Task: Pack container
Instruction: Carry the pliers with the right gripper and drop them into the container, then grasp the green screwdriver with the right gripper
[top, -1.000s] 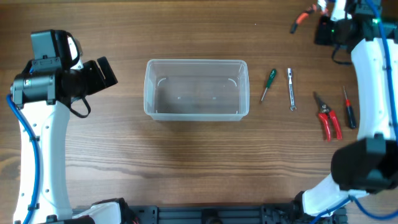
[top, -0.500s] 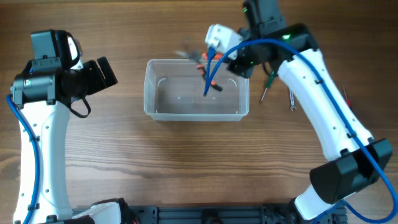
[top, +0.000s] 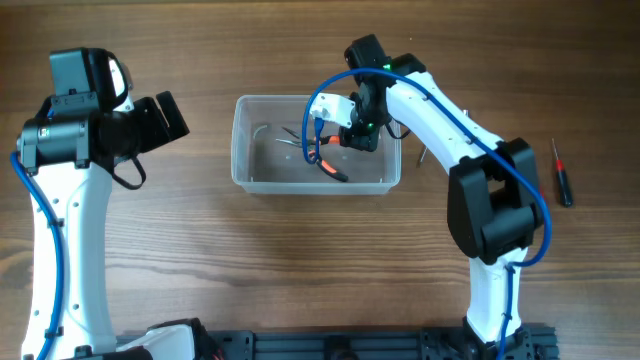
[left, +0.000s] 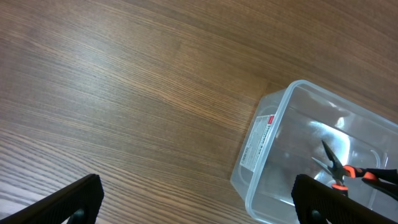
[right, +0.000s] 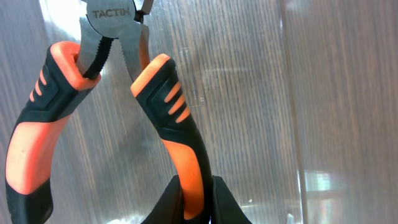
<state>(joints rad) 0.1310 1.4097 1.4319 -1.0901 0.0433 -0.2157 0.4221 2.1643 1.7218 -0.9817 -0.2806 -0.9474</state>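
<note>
The clear, rimmed, rectangular plastic container is seen at the middle of the wooden bench. Orange-and-black-handled pliers are held inside it, one handle clamped between the fingers of the right end effector. The left end effector is spread wide and empty, left of the container and apart from it

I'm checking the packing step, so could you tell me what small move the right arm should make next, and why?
Probably open the right gripper and let the pliers drop. It clamps one orange handle, and the overhead view shows the pliers inside the walls of the container, so releasing should leave them packed.
</note>
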